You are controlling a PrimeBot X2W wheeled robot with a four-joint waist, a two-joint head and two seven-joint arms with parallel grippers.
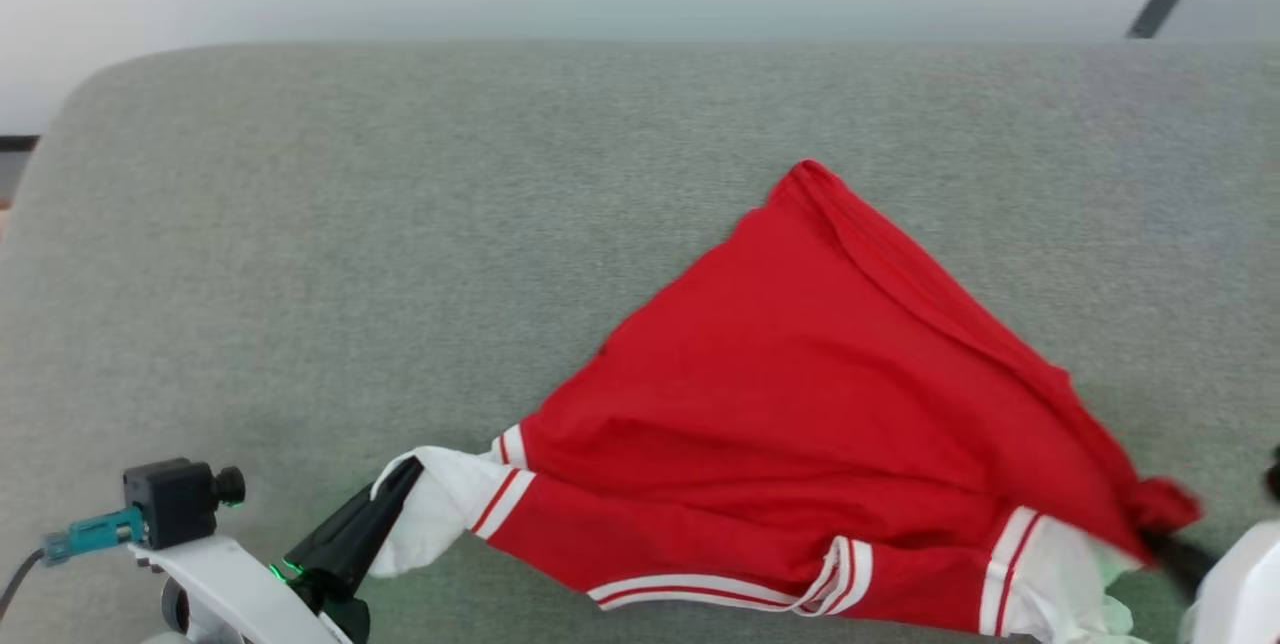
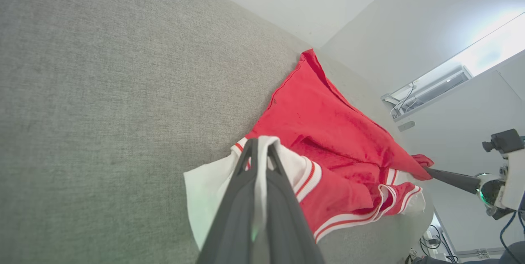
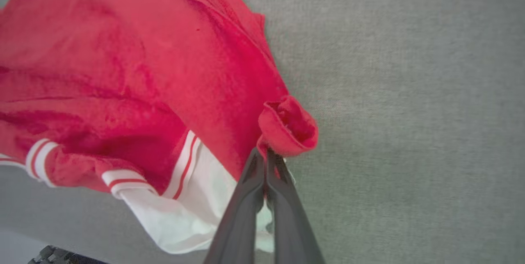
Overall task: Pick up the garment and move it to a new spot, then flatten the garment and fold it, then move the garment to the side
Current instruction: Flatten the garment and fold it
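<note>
Draping a grey fabric surface [image 1: 300,254] — the garment [image 1: 800,404], white walls [image 2: 410,30] beyond.

The head view looks forward and down from high above the near edge of the grey bench [image 1: 300,224], and the bench's far rim runs across the top of the frame. The left wrist view sits low and close, looking along the left end effector [image 2: 261,143] across the bench toward a wall [image 2: 307,1] at the top. The right wrist view looks steeply down along the right end effector [image 3: 265,155], very near. All three share the garment [image 1: 800,374].
</note>
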